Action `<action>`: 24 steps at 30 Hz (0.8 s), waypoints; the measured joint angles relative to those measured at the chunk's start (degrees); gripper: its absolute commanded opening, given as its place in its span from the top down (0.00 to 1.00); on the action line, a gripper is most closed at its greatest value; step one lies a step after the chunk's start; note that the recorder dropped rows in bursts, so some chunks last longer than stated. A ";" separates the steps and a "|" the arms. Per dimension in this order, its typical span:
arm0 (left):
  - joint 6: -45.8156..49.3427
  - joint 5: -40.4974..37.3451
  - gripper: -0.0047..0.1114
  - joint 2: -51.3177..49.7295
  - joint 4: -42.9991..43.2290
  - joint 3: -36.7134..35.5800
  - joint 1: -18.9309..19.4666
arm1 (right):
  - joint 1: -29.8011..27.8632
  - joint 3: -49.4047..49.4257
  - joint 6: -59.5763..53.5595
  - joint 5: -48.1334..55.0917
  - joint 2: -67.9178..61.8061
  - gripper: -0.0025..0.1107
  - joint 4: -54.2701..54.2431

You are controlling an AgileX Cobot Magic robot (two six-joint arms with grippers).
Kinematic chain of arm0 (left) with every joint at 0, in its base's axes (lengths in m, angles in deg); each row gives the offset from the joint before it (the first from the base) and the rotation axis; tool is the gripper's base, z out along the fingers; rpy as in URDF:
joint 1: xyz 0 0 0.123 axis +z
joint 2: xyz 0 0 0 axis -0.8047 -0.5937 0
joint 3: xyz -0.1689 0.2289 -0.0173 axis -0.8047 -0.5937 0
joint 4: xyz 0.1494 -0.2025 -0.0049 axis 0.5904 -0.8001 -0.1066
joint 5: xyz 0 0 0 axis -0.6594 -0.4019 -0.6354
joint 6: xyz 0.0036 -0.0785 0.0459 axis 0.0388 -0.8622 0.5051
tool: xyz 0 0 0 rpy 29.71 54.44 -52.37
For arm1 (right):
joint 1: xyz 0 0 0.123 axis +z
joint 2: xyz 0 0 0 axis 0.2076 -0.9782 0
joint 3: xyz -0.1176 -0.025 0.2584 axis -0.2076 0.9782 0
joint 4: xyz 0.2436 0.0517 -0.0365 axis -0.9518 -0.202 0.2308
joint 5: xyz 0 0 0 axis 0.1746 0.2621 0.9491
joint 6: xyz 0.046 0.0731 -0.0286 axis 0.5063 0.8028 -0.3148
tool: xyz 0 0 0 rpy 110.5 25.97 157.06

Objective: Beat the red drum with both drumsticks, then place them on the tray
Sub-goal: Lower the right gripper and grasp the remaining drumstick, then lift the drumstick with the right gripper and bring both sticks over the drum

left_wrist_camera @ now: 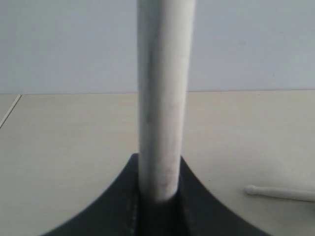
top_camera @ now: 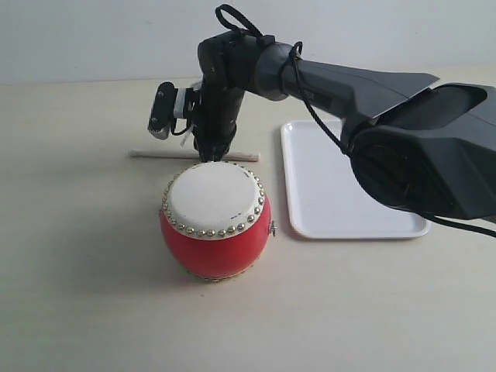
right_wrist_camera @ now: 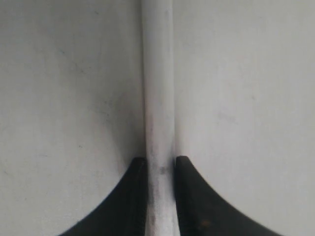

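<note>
Left gripper (left_wrist_camera: 158, 199) clamped on a drumstick (left_wrist_camera: 165, 98), as I see it from the wrist camera.
The pale stick runs straight out from between the dark jaws and leaves my view, filling the middle of it. Behind it the beige surface (left_wrist_camera: 64, 147) meets a plain pale wall (left_wrist_camera: 64, 44). Off to one side I see the rounded tip of a second drumstick (left_wrist_camera: 280, 192), lying flat on the surface, apart from the gripper.

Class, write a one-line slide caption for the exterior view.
Right pincer on a drumstick lying behind the red drum, white tray beside it.
</note>
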 measured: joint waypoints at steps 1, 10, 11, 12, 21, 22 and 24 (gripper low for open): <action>0.00 0.00 0.96 0.00 0.00 0.00 0.00 | 0.00 0.00 0.00 0.00 0.00 0.98 0.00; 0.00 0.00 0.96 0.00 0.00 0.00 0.00 | 0.00 0.12 1.96 0.10 3.00 0.98 0.00; 0.00 0.00 0.96 0.00 0.00 0.00 0.00 | 0.00 0.12 3.42 0.10 4.97 0.98 0.00; 0.00 0.00 0.96 0.00 0.00 0.00 0.00 | 0.00 0.12 4.57 0.10 6.11 0.98 0.00; 8.24 -0.12 0.96 0.00 -3.90 0.00 0.00 | 0.00 0.12 20.33 12.27 18.09 0.98 -1.48; 11.86 -0.12 0.96 0.00 -6.58 0.00 0.00 | 0.00 0.12 21.67 13.24 18.93 0.98 -1.98; 19.73 -0.24 0.96 0.00 -13.28 0.00 0.00 | 0.00 1.32 25.01 13.63 20.87 0.98 -2.32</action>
